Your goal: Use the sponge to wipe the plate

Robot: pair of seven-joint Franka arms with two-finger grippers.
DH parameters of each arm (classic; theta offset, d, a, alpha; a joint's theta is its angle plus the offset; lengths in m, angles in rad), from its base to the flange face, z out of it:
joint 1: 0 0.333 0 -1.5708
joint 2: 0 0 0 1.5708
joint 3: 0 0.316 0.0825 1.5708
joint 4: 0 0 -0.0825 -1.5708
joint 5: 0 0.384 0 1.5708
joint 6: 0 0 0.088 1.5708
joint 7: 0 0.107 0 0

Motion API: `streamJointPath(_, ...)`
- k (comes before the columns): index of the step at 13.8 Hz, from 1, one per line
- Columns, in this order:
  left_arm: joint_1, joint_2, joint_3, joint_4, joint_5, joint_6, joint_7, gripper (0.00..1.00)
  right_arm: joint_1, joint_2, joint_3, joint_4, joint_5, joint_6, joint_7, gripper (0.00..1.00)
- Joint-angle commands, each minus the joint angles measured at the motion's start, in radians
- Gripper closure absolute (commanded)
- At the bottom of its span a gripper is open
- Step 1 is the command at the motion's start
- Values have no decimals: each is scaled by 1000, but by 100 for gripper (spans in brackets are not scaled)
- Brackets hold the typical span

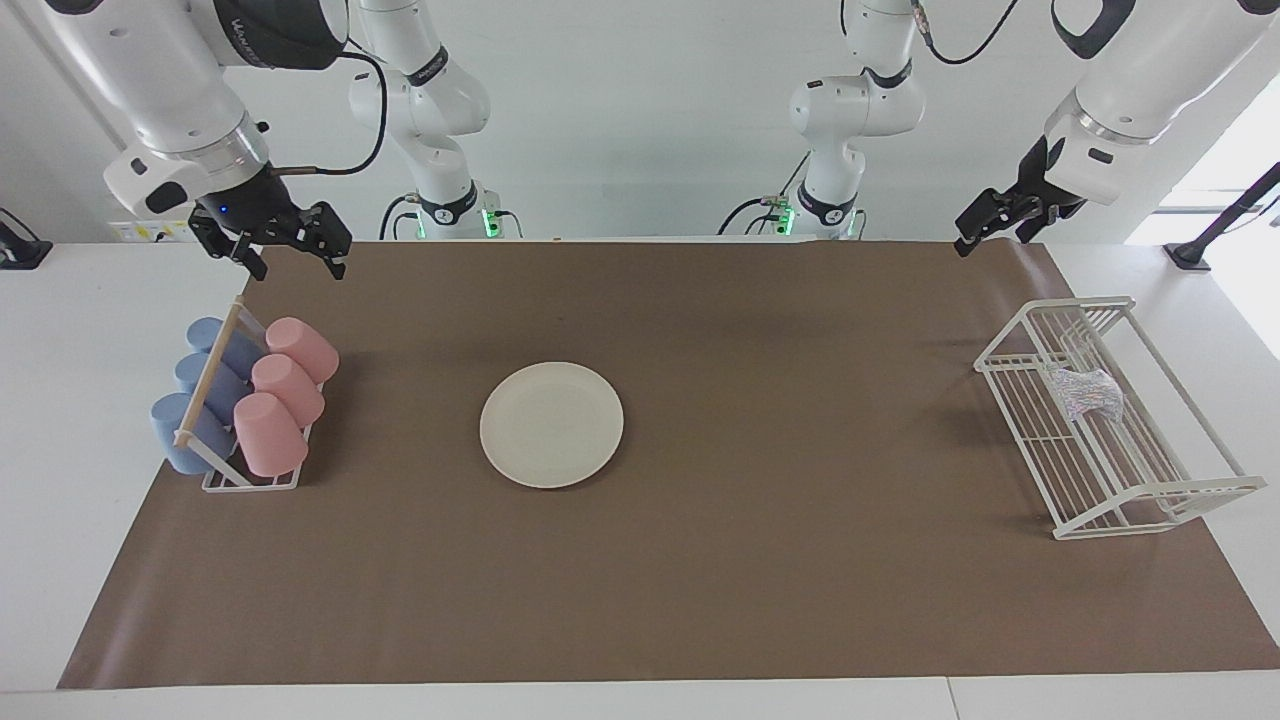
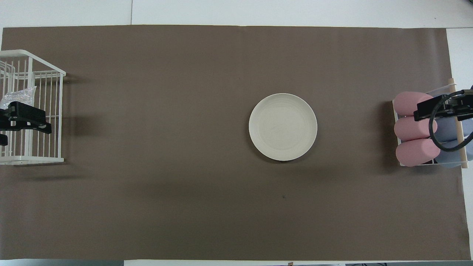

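The cream-white plate (image 1: 551, 424) lies flat on the brown mat near the table's middle; it also shows in the overhead view (image 2: 283, 126). The speckled silvery sponge (image 1: 1085, 393) lies in the white wire rack (image 1: 1160, 500) at the left arm's end; it also shows in the overhead view (image 2: 20, 96). My left gripper (image 1: 995, 240) is open and empty, up in the air over that rack (image 2: 55, 111), with the sponge beside it. My right gripper (image 1: 295, 262) is open and empty, raised over the cup rack's middle. Neither touches anything.
A rack (image 1: 250, 482) with three pink cups (image 1: 270, 432) and three blue cups (image 1: 185, 432) lying on their sides stands at the right arm's end. The brown mat (image 1: 800, 560) covers most of the white table.
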Motion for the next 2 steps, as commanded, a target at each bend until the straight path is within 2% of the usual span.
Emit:
streamJointPath(1,2,6,-1,10,15,11,24,0,-2,-18,2,-16,14,8,14,0)
streamJointPath(2,0,5,-1,10,15,12,23,0,-2,-18,2,-16,14,8,15,0)
